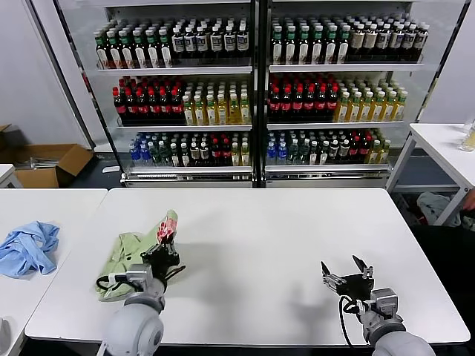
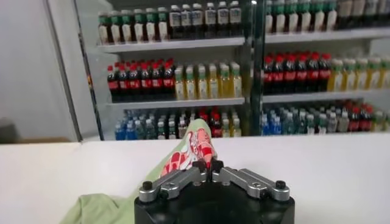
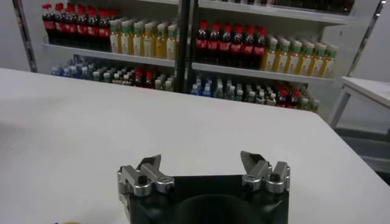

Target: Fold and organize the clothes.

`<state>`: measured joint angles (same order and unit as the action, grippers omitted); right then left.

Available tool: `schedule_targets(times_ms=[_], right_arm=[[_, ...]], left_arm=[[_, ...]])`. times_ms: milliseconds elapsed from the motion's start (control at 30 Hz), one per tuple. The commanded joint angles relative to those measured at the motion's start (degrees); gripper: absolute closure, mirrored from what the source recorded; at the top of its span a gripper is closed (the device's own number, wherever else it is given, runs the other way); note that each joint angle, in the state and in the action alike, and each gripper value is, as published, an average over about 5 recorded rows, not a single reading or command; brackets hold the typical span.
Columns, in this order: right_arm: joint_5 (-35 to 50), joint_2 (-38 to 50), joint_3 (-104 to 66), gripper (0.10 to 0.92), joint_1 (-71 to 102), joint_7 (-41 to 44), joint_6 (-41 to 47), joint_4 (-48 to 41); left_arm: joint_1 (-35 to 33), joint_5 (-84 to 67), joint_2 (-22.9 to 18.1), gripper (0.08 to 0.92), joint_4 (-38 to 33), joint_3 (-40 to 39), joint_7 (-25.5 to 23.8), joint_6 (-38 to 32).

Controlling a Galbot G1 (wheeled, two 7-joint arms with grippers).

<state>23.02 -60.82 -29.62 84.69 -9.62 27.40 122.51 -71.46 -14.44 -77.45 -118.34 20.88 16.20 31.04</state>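
A light green shirt (image 1: 128, 261) lies bunched on the white table (image 1: 267, 245) at the front left. One part of it, with the red-and-white print (image 1: 167, 226), is lifted up. My left gripper (image 1: 165, 248) is shut on that printed fabric and holds it above the table. In the left wrist view the print (image 2: 190, 152) stands up just beyond the closed fingertips, with green cloth (image 2: 97, 209) below. My right gripper (image 1: 346, 272) is open and empty over the front right of the table; it also shows in the right wrist view (image 3: 204, 167).
A light blue garment (image 1: 28, 247) lies on a separate white table at the left. Drink shelves (image 1: 256, 89) stand behind the table. Another white table (image 1: 445, 148) is at the far right, with a cardboard box (image 1: 52, 165) on the floor at the left.
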Motion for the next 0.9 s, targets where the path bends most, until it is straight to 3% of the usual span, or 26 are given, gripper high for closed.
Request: schedule_targets(times_ms=[33,167,367,467,667,900], right_arm=[[-0.04,-0.25,-0.07,0.203,-0.44,0.00,0.06,-0.06],[-0.02,-0.42,0.67,0.203,-1.63,-0.02,0.16,-0.37],[0.23,-0.12,2.90,0.203,-4.19,0.01,0.26,-0.84],[1.05,-0.20,6.95,0.203,-7.82,-0.10,0.41,-1.65],[7.22,-4.26,26.33,0.202,-21.37,-1.91,1.64,-6.78],[16.57,-11.06,44.07,0.203,-36.13,-5.71,1.87,-19.34]], left_arm=[[4.44,-10.41,-4.52,0.901,1.86,-6.39,4.64,0.01],[2.04,-11.72,-4.74,0.854,-1.36,-9.00,1.19,-1.15],[-0.21,-10.11,-2.62,0.681,-6.23,-7.46,-5.99,-6.75],[-2.30,-4.83,0.61,0.595,-7.40,-2.74,-8.58,-11.96],[-9.86,10.22,6.93,0.422,-3.95,14.68,-12.33,-22.65],[-17.39,9.20,6.95,0.229,-6.03,25.49,-12.33,-23.87]])
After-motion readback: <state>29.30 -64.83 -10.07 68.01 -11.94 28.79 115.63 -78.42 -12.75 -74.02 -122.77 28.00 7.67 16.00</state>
